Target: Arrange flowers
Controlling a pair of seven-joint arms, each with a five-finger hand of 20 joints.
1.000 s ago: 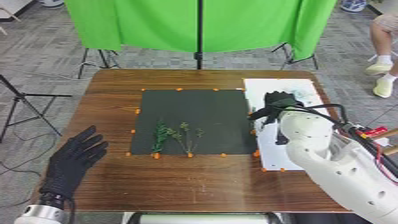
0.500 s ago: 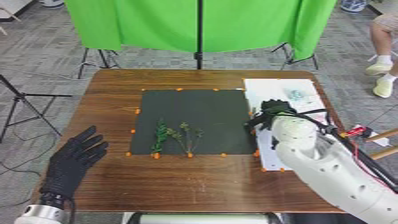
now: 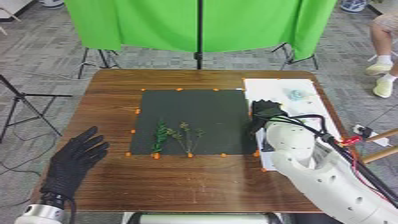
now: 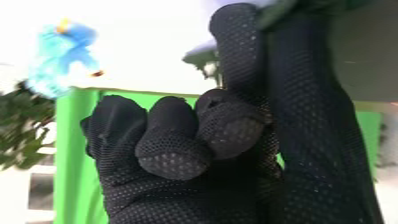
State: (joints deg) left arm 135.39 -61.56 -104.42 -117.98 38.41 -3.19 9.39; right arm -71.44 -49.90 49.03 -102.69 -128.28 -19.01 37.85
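The right robot hand (image 3: 266,108), at the right edge of the black sheet (image 3: 191,106), seems to pinch a pale purple, green-leaved flower (image 4: 204,48); green sprigs (image 3: 161,136) lie leftward, stems toward the robot.

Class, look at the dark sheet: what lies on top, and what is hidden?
On the dark sheet lie a leafy green sprig and, beside it, thin branching stems. The right hand covers part of the sheet's right edge; whatever lies beneath is hidden.
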